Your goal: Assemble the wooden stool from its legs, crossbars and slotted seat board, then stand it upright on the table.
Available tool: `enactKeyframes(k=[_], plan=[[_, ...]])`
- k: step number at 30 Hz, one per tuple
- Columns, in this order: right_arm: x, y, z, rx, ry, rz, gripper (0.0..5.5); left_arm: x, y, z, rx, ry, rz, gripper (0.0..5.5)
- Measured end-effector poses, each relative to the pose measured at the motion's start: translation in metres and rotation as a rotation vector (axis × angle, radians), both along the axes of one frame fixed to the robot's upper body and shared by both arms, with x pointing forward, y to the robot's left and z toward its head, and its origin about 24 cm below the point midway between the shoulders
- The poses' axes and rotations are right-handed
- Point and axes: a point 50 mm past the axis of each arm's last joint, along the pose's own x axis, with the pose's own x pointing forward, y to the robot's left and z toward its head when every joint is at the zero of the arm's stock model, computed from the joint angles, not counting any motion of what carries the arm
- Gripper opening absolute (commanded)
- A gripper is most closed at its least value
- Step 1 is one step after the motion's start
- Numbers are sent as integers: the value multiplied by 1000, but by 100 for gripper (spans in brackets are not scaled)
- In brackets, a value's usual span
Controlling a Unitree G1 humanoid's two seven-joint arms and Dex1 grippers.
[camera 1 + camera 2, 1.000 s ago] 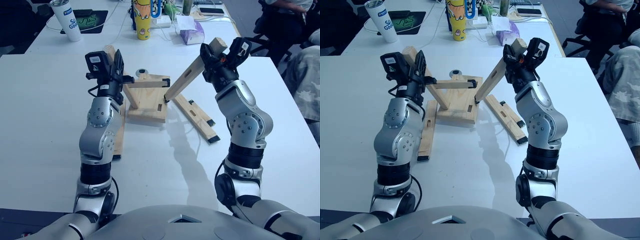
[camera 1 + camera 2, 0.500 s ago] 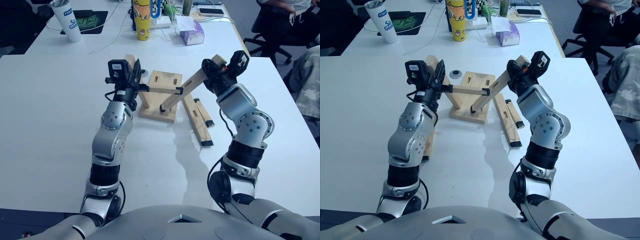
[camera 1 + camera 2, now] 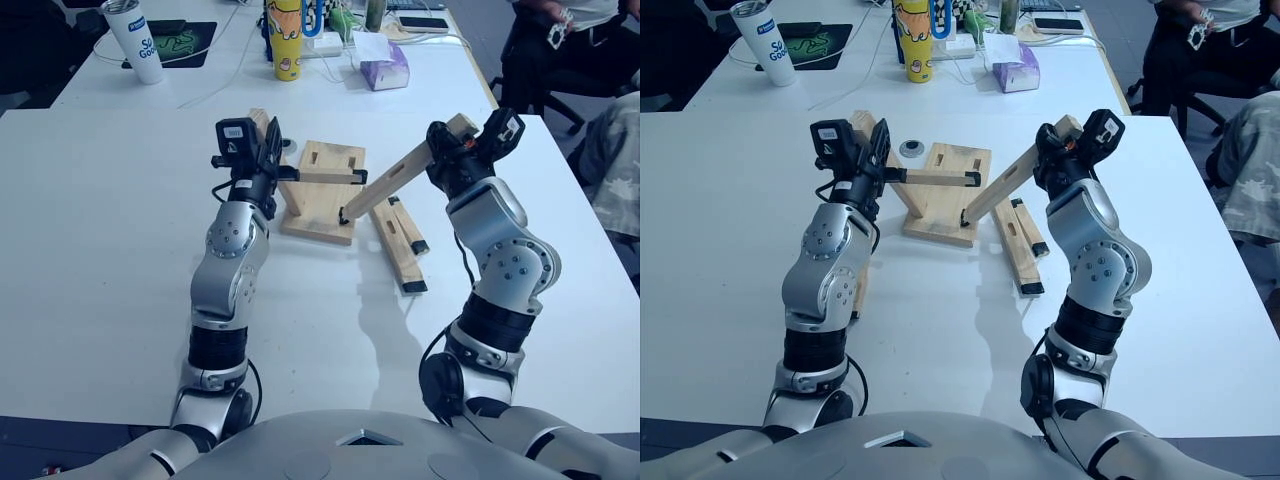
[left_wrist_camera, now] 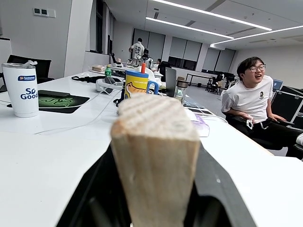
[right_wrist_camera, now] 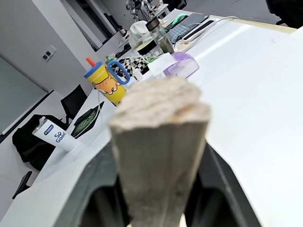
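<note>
The slotted seat board (image 3: 322,196) lies flat on the white table (image 3: 100,250). My left gripper (image 3: 265,148) is shut on a wooden leg (image 3: 259,119) that slants down onto the board, and a crossbar (image 3: 325,176) sticks out level from that leg toward the right. My right gripper (image 3: 452,152) is shut on a second leg (image 3: 395,180), whose lower tip rests at the board's near right corner. Each wrist view shows a leg's end grain between the fingers: the left leg (image 4: 154,151) and the right leg (image 5: 158,142).
A loose leg (image 3: 398,250) and a short bar (image 3: 408,226) lie on the table right of the board. Another long piece (image 3: 856,290) lies under my left forearm. A white tumbler (image 3: 135,40), a yellow cup (image 3: 285,40) and a tissue pack (image 3: 383,65) stand at the back.
Both grippers have moved to the right with their legs. The seat board has slid right and turned with them. The loose leg on the table has swung closer to the board.
</note>
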Motion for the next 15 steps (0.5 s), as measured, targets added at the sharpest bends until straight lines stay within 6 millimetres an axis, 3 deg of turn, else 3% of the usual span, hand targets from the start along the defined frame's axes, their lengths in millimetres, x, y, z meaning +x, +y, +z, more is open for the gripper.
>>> enactKeyframes(k=[15], plan=[[1, 2, -11, 31, -2, -210, 103, -1, -8, 4, 15, 32, -30, 102]])
